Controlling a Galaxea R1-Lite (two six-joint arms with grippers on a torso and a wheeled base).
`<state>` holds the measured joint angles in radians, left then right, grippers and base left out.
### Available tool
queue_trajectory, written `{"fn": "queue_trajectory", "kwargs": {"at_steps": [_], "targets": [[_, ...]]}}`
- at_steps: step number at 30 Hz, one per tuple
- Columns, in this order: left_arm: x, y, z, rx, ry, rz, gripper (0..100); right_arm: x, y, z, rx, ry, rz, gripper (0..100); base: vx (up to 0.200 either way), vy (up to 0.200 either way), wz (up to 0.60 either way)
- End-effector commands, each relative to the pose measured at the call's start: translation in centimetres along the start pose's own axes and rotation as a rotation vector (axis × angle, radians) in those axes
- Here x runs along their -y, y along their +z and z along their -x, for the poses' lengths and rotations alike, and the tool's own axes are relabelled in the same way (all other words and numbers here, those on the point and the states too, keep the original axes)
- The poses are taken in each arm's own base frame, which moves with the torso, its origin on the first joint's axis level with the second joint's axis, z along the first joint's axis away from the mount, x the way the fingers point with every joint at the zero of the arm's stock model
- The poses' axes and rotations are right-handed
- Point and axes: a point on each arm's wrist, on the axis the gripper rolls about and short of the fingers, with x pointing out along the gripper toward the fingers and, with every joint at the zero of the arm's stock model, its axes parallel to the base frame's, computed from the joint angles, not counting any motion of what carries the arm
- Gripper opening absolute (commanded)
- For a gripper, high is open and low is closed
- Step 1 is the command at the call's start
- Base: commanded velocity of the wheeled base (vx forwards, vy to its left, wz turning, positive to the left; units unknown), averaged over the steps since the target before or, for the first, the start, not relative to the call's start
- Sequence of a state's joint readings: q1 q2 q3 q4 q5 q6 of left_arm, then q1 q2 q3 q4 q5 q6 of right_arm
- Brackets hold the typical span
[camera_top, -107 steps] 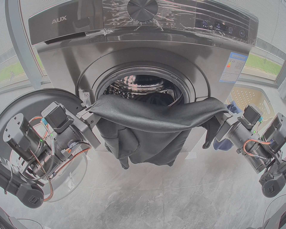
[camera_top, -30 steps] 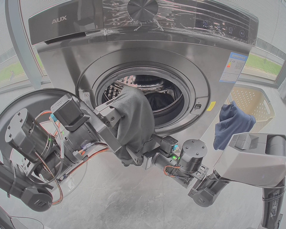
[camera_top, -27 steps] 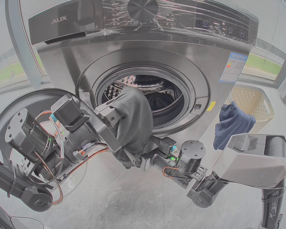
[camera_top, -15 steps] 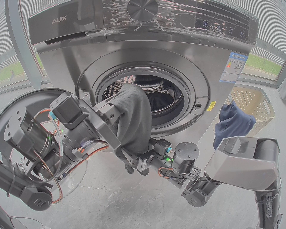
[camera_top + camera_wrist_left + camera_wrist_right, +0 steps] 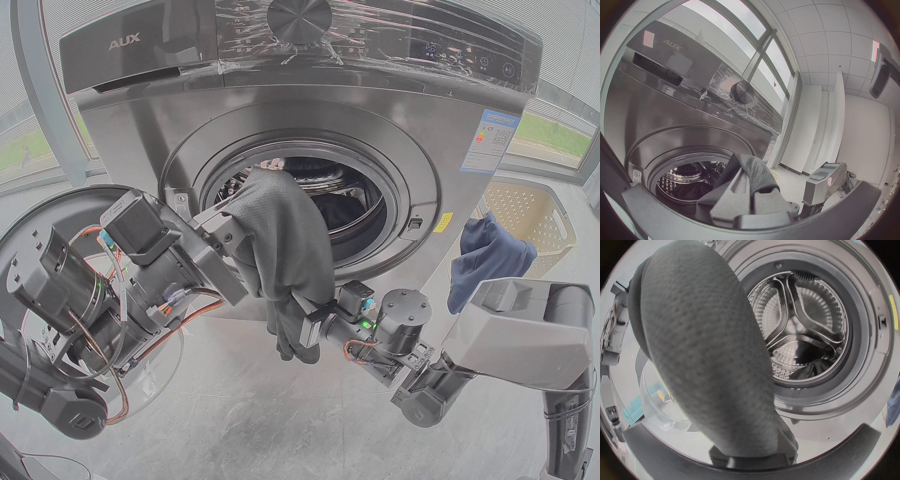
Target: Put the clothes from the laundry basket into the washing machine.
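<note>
A dark grey mesh garment (image 5: 284, 231) hangs in front of the washing machine's (image 5: 300, 112) open drum (image 5: 344, 206). My left gripper (image 5: 228, 232) is shut on its upper edge, left of the opening. My right gripper (image 5: 304, 310) sits lower, below the drum's rim, shut on the garment's lower part, with a tail of cloth dangling under it. In the left wrist view the fingers (image 5: 740, 190) pinch the mesh cloth (image 5: 754, 167). The right wrist view has the garment (image 5: 706, 358) draped over the gripper, hiding its fingers. Dark clothes (image 5: 815, 368) lie inside the drum (image 5: 803, 318).
The round door (image 5: 62, 212) stands swung open at the left, behind my left arm. A beige laundry basket (image 5: 537, 219) sits right of the machine with a blue garment (image 5: 487, 262) hanging over its edge. Grey floor lies below.
The left gripper has lifted the bunched garment slightly. The right gripper has moved down and toward the middle, and a tail of cloth now hangs beneath it.
</note>
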<state>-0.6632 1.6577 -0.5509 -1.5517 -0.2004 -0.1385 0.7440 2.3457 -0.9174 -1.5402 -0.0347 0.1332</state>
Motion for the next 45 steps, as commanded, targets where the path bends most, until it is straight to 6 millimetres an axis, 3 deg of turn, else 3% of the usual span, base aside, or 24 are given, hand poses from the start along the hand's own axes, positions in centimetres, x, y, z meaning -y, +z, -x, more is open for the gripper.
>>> {"fn": "queue_trajectory", "kwargs": {"at_steps": [1, 5, 9, 23, 29, 30, 45], "targets": [[-1.1, -0.7, 0.4, -0.033, 0.046, -0.010, 0, 1.0, 5.0, 2.1, 0.075, -0.038, 0.002, 0, 0.000, 0.000, 0.00], [-2.0, -1.7, 1.0, -0.076, 0.082, -0.011, 0, 1.4, 6.8, 3.3, 0.107, -0.089, 0.003, 0, 0.000, 0.000, 0.00], [-2.8, -4.3, 2.4, -0.196, 0.113, 0.006, 0, 1.3, 8.4, 4.7, 0.125, -0.097, -0.002, 0, 0.000, 0.000, 0.00], [-4.2, -12.4, 5.4, -0.534, 0.175, 0.021, 0, 0.6, 9.3, 5.2, 0.148, -0.078, -0.021, 0, 0.000, 0.000, 0.00], [-4.2, -13.0, 5.5, -0.557, 0.162, 0.005, 0, 0.6, 9.2, 5.2, 0.146, -0.076, -0.021, 0, 0.000, 0.000, 0.00], [-4.2, -13.0, 5.5, -0.557, 0.160, 0.004, 100, 0.6, 9.2, 5.2, 0.146, -0.076, -0.021, 0, 0.000, 0.000, 0.00], [-2.7, -15.5, 10.6, -0.817, 0.047, 0.037, 100, 0.6, 9.5, 4.5, 0.163, -0.076, -0.019, 0, 0.000, 0.000, 0.00]]}}
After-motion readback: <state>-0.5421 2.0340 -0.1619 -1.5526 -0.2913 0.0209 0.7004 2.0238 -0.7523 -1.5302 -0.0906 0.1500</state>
